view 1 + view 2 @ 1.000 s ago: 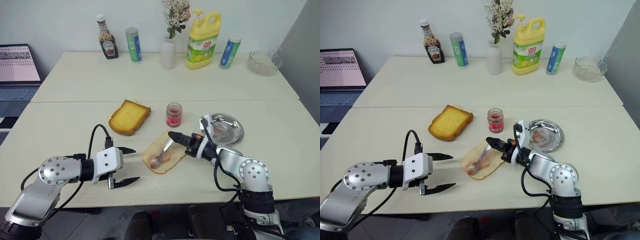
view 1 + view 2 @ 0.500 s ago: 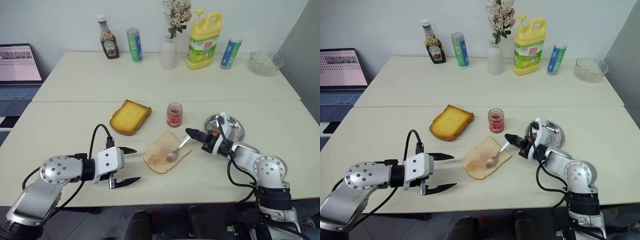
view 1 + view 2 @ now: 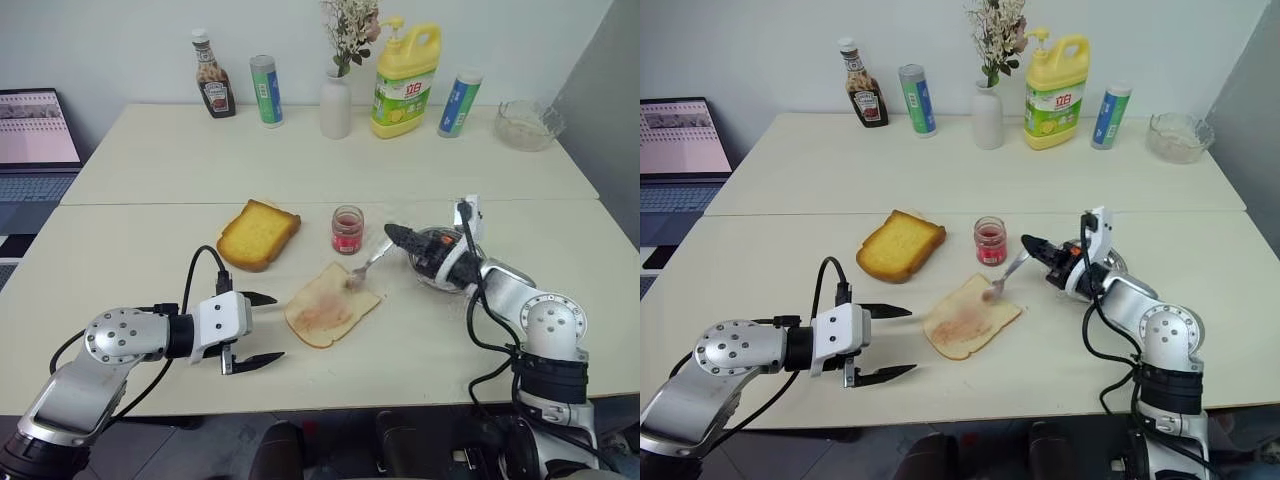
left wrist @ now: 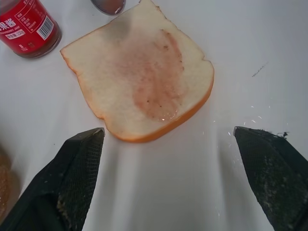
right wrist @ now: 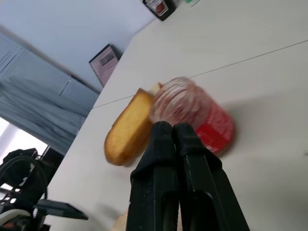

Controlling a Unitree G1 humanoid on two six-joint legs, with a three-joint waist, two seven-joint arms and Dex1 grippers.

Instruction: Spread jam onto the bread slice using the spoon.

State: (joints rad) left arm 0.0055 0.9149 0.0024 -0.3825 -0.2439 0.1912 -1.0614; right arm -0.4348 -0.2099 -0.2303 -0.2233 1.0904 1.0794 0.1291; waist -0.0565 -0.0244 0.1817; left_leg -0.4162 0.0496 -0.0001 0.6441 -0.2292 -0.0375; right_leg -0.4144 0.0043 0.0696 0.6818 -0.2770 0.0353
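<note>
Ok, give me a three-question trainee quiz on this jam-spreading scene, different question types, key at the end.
1. True or false: the right gripper is shut on the spoon.
2. Multiple choice: where is the spoon's bowl? A) inside the jam jar B) at the edge of the bread slice nearest the jar C) in the steel dish
3. Fill in: the left gripper is ___, holding nothing, beside the bread slice.

Key: 1 true. 2 B; the jam sits in its jar just beyond that edge, and a pink smear already covers the slice's middle. 3 open.
</note>
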